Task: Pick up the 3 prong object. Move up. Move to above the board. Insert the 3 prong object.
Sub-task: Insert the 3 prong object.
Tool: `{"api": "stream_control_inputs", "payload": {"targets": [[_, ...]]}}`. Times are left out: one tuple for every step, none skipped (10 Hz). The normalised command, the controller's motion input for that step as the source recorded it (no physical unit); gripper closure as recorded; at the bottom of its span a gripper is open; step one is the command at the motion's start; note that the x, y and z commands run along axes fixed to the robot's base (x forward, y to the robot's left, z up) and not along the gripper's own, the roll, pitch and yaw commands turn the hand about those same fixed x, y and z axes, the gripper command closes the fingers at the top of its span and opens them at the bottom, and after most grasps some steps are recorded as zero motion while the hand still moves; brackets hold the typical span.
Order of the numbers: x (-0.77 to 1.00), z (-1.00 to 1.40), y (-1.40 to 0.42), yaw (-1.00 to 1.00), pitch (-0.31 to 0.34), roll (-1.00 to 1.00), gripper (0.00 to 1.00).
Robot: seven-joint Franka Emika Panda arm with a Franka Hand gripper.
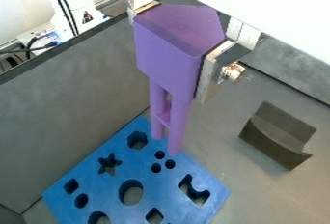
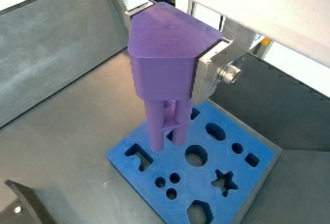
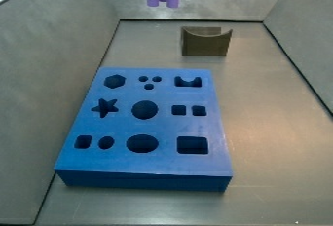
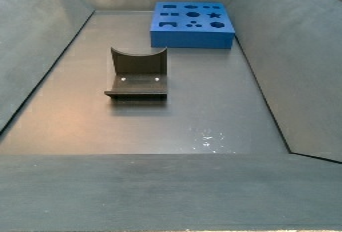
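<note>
Grey surface [image 3: 260, 123] carries the board [image 3: 146, 168]; high above it the gripper [image 1: 177, 37] hangs, jaws closed on the 3 prong object [image 1: 168, 54], prongs pointing down.

The gripper [image 1: 177, 37] closed bare, dull-shining metal finger plates [image 1: 210, 71] on the 3 prong object [image 1: 171, 62], a smooth matt purple plastic. Below it the board [image 2: 196, 157] looked like smooth blue plastic with a faint sheen. The fixture [image 4: 135, 77] was dark and matt; the floor [image 4: 201, 126] was grey, slightly glossy.
</note>
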Motion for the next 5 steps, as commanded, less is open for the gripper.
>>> {"api": "stream_control_inputs", "payload": {"targets": [[-0.04,0.0,0.0,0.0,0.0,0.0,1.0],[0.0,0.0,-0.01,-0.09,-0.037,0.0,1.0],[0.21,-0.03,-0.06,-0.35,-0.03,0.03,1.0],[0.37,-0.03,0.0,-0.65,-0.021,0.05,1.0],[0.28,-0.05,0.01,-0.8,-0.03,0.06,1.0]]}}
